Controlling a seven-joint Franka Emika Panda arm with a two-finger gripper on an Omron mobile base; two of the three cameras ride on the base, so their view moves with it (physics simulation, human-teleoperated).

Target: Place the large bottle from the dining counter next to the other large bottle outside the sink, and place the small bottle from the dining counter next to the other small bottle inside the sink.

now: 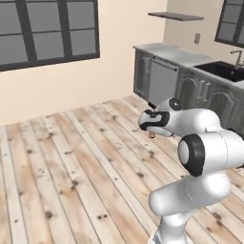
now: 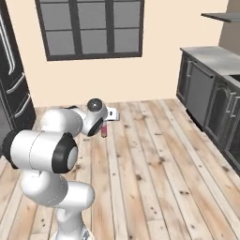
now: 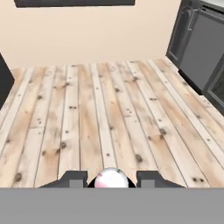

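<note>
My gripper (image 2: 103, 126) hangs over the wooden floor, pointing down, shut on a pinkish bottle (image 2: 104, 133) that sticks out below the hand. In the hand view the bottle's rounded white-pink top (image 3: 111, 180) sits between the two dark fingertips (image 3: 74, 177). From the left base view, the bottle's lower end (image 1: 152, 135) peeks out under the hand. The dark sink (image 1: 224, 70) is set in the grey counter at the far right, with a faucet (image 1: 237, 56) behind it. The dining counter and the other bottles are out of view.
Dark grey cabinets and a dishwasher front (image 1: 163, 81) line the right wall under the counter (image 2: 211, 56). A dark tall appliance (image 2: 11, 89) stands at the left. Wide wooden floor (image 3: 109, 113) lies ahead, bounded by a beige wall with windows (image 2: 89, 28).
</note>
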